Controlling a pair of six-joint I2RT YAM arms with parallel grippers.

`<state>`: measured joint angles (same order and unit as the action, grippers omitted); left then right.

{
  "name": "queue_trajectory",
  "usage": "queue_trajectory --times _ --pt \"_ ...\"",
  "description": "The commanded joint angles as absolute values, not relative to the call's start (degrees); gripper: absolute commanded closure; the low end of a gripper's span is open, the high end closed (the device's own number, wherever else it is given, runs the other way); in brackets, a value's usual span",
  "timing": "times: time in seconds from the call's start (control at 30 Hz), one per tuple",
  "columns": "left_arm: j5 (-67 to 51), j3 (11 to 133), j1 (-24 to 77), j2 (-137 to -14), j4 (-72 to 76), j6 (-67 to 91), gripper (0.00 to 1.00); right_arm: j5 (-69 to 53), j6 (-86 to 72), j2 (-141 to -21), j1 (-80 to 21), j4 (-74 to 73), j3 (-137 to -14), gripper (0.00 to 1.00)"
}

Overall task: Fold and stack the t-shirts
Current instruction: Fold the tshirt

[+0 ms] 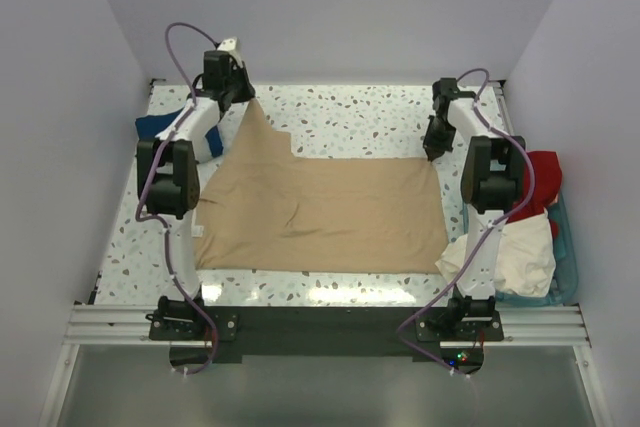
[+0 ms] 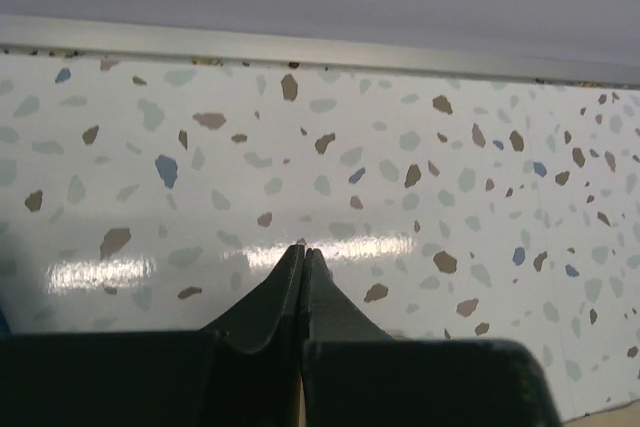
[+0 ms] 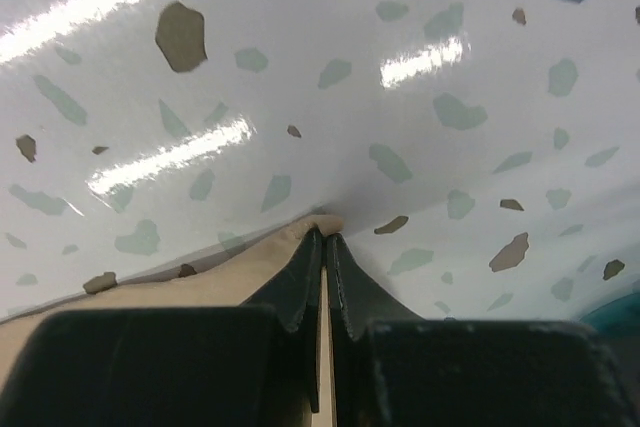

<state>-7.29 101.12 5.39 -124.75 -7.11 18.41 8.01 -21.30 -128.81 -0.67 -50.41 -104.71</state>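
The tan shirt (image 1: 330, 212) is spread flat on the bench (image 1: 350, 112) between the arms. Its far left corner is clamped in the left gripper (image 1: 242, 92) and raised into a peak. Its far right corner is clamped in the right gripper (image 1: 432, 154), low at the bench. The cloth is judged light, soft and limp. Sagging and creasing are to be expected, so it is best held at corners or hems. A navy shirt (image 1: 160, 129) lies far left. A red shirt (image 1: 540, 172) and a white shirt (image 1: 520, 257) are heaped in the basket (image 1: 566, 247) at right.
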Motion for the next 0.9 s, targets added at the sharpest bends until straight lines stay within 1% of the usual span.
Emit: queue_trajectory --times 0.0,0.2,0.27,0.37,0.47,0.5,0.57,0.67,0.77,0.87 --pt "-10.28 108.70 4.31 -127.61 -6.06 17.05 1.00 9.23 -20.48 -130.25 -0.26 -52.82 -110.72 1.00" --pt "-12.65 117.41 3.78 -130.95 -6.94 16.70 1.00 8.17 -21.09 -132.36 -0.26 -55.10 -117.76 1.00" --pt "-14.67 118.12 3.69 -131.22 -7.12 15.91 1.00 8.26 -21.27 -132.89 -0.26 -56.07 -119.17 1.00" --pt "-17.48 115.50 3.69 -129.56 -6.33 14.86 1.00 8.09 -21.18 -131.75 -0.26 -56.43 -119.62 1.00" --pt "-19.33 106.72 3.69 -123.86 -3.00 14.07 1.00 7.82 -21.18 -128.86 -0.18 -55.81 -117.08 1.00" --pt "-20.21 101.48 3.69 -120.27 -1.34 13.89 1.00 7.65 -21.01 -128.06 -0.26 -55.11 -115.07 1.00" --pt "-21.35 96.44 3.69 -116.65 -0.18 13.89 1.00 7.03 -20.74 -125.08 -0.26 -54.41 -112.60 1.00" --pt "-22.50 85.30 3.69 -107.88 2.11 13.80 1.00 6.59 -20.57 -120.96 -0.26 -53.62 -106.46 1.00" --pt "-22.24 77.56 3.69 -101.19 2.20 13.45 1.00 5.54 -20.39 -117.18 -0.44 -52.47 -101.71 1.00" --pt "-22.41 72.96 3.69 -96.96 1.41 13.53 1.00 5.10 -20.21 -114.97 -0.44 -51.86 -98.19 1.00"
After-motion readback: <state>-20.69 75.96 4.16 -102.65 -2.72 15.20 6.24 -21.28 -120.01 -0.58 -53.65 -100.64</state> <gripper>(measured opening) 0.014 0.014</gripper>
